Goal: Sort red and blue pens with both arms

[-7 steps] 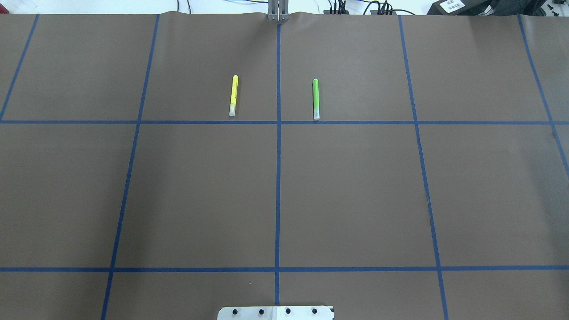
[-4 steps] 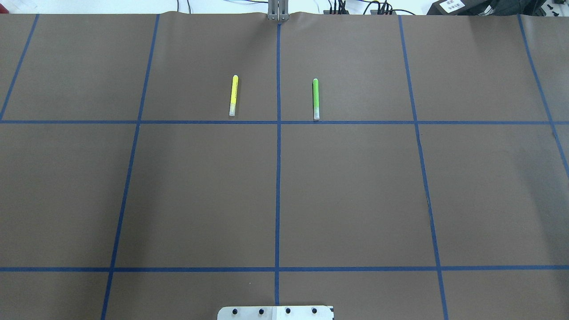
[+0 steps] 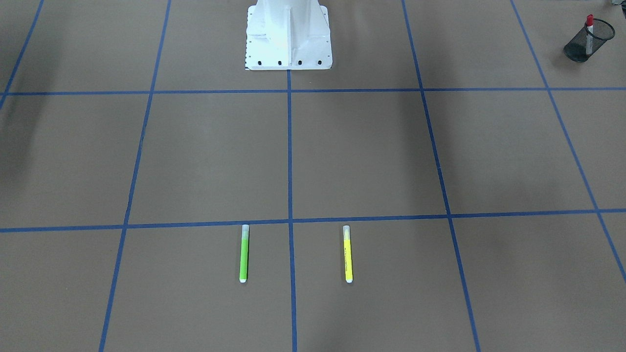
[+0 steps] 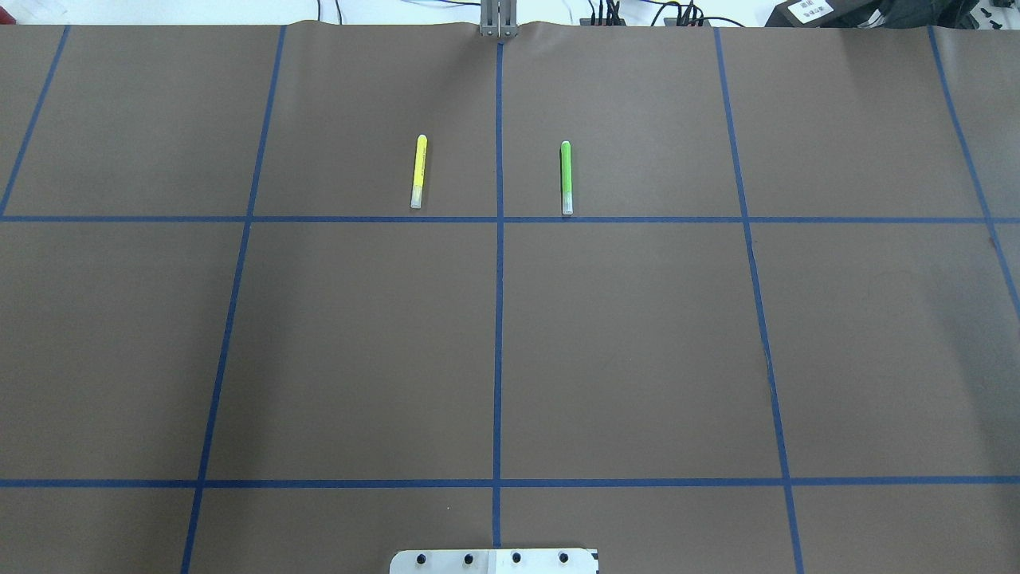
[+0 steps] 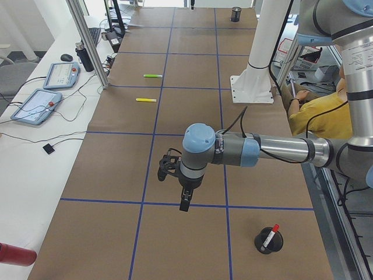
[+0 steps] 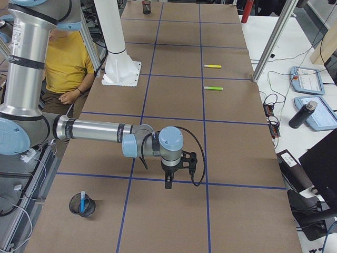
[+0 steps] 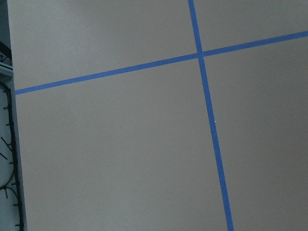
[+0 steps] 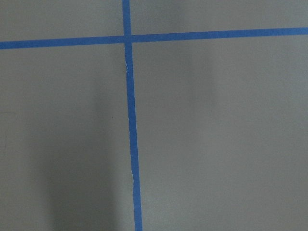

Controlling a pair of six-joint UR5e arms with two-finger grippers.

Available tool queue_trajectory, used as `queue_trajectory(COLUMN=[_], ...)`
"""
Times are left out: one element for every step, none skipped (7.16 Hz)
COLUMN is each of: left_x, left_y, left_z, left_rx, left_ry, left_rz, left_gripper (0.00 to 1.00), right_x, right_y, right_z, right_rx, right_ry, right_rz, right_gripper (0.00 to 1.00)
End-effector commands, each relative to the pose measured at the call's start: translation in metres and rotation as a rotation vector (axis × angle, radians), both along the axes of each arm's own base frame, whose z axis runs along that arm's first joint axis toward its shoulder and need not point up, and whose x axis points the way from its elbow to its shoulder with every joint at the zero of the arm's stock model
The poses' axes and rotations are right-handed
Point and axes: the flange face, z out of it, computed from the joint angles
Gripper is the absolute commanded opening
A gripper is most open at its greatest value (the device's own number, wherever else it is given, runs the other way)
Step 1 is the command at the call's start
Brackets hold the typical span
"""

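Red pen [image 3: 589,30]: front-facing view, upright in black mesh cup [image 3: 574,51] at 2 o'clock corner of table. Green marker [image 3: 243,254] and yellow marker [image 3: 347,254] flat at 6 o'clock, either side of centre tape line.
Overhead: both markers at 12 o'clock.
Left-side view: left gripper [image 5: 185,203] over brown paper, red pen's cup at 4 o'clock from it; jaw state cannot tell.
Right-side view: blue pen [image 6: 82,199] in second mesh cup [image 6: 76,208], 8 o'clock from right gripper [image 6: 168,183]; jaws cannot tell.
Wrist views: paper, blue tape; left one also shows table edge and black cable.
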Motion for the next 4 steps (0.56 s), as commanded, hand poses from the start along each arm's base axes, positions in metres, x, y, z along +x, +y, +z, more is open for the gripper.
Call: queue_trajectory(left_x=[0.0, 0.0, 0.001, 0.001], left_y=[0.001, 0.004, 0.011, 0.011], left_z=[0.001, 0.004, 0.007, 0.007], left_rx=[-0.003, -0.014, -0.019, -0.019], left_ry=[0.002, 0.002, 0.003, 0.003], left_rz=[-0.001, -0.001, 0.001, 0.001], left_gripper=[1.0, 1.0, 1.0, 1.0], right_x=[0.0, 0.0, 0.0, 0.0], right_y=[0.011, 0.012, 0.011, 0.011], right_z=[0.009, 0.01, 0.009, 0.009], right_rx=[-0.025, -0.027, -0.024, -0.022], right_ry=[-0.003, -0.006, -0.002, -0.003], right_rz=[0.0, -0.001, 0.0, 0.0], right_gripper=[1.0, 1.0, 1.0, 1.0])
